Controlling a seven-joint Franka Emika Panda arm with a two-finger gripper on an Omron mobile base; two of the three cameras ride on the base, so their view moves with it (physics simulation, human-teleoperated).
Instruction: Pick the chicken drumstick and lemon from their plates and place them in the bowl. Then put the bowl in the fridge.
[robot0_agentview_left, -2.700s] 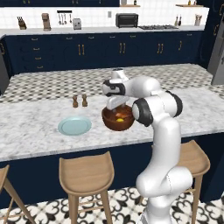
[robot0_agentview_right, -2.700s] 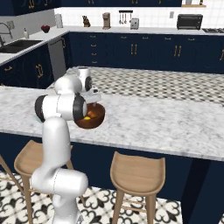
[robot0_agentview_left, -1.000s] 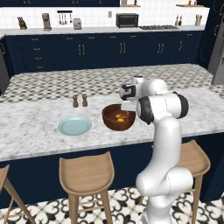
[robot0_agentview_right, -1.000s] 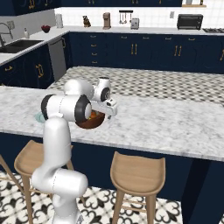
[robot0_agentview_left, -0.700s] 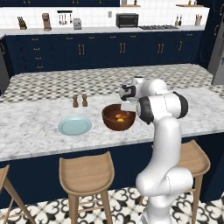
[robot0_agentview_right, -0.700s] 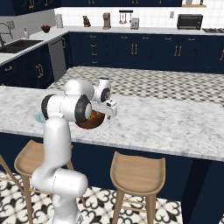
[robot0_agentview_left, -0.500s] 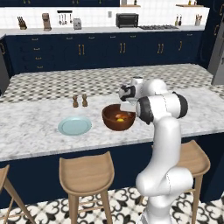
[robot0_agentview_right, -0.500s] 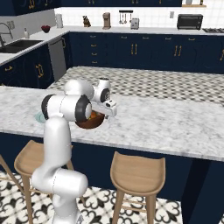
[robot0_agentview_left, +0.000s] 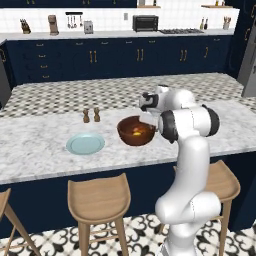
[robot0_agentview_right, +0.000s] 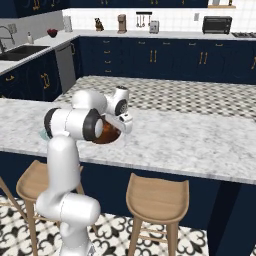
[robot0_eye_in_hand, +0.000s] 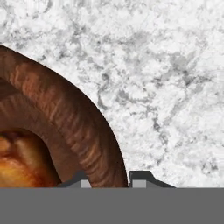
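Claw (robot0_eye_in_hand: 107, 180) clamped on the bowl (robot0_agentview_left: 135, 131) rim, one fingertip inside the wall, one outside. Bowl sits on the marble table (robot0_agentview_left: 40, 150); drumstick (robot0_eye_in_hand: 17, 164) lies inside.

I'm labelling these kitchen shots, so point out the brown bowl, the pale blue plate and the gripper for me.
bowl (robot0_agentview_left: 128, 138): left base view, on its front outer wall.
pale blue plate (robot0_agentview_left: 85, 144): left base view, on its flat centre.
gripper (robot0_eye_in_hand: 107, 180): hand view, midway between the fingertips, which straddle the bowl's rim.

arm bent low, fingers (robot0_eye_in_hand: 140, 180) clamped together
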